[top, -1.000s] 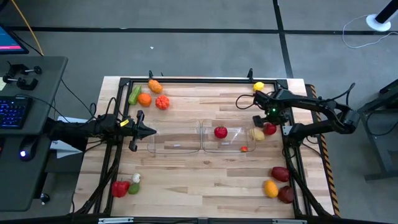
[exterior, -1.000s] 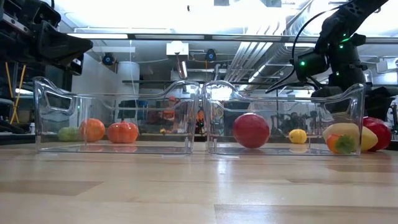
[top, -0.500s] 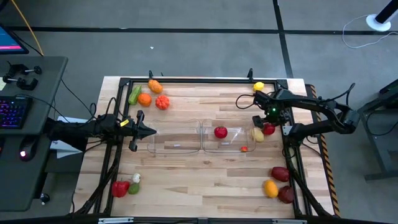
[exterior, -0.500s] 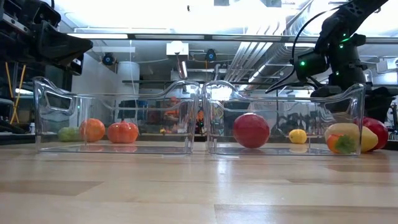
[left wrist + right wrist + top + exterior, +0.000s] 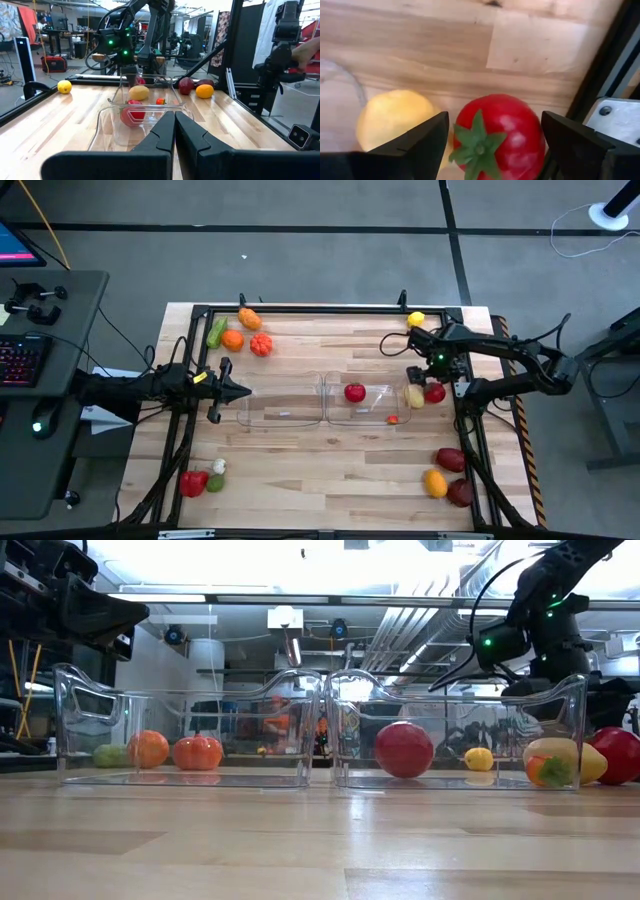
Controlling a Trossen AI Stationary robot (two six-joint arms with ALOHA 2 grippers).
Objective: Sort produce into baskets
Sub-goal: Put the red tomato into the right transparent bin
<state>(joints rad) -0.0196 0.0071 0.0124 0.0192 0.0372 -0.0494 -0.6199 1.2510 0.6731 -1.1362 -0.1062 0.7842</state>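
Two clear tubs stand side by side mid-table: the left one (image 5: 280,404) and the right one (image 5: 366,404). The right tub holds a red apple (image 5: 354,392) and a small orange-red piece (image 5: 393,419); a yellow piece (image 5: 414,396) lies just outside its right end. A red tomato with a green calyx (image 5: 500,137) rests on the table just right of that tub (image 5: 434,391). My right gripper (image 5: 492,125) is open above the tomato, one finger on either side (image 5: 436,383). My left gripper (image 5: 243,390) is shut and empty at the left tub's left end (image 5: 175,117). My right gripper comes at the tomato from above, pointing down, its fingers (image 5: 422,145) standing on either side of it. I cannot tell whether they touch it. The tomato sits on the table, calyx up.
A carrot (image 5: 249,318), a cucumber (image 5: 217,332), an orange (image 5: 232,339) and a pumpkin (image 5: 261,345) lie far left. A lemon (image 5: 416,319) lies far right. Three pieces (image 5: 448,475) lie near right, and a pepper group (image 5: 200,479) near left. A black frame rail (image 5: 466,430) runs beside the tomato.
The red tomato has shifted a little toward the table's right edge, coming out from behind the right tub's end in the low view. Both arms have kept nearly still.
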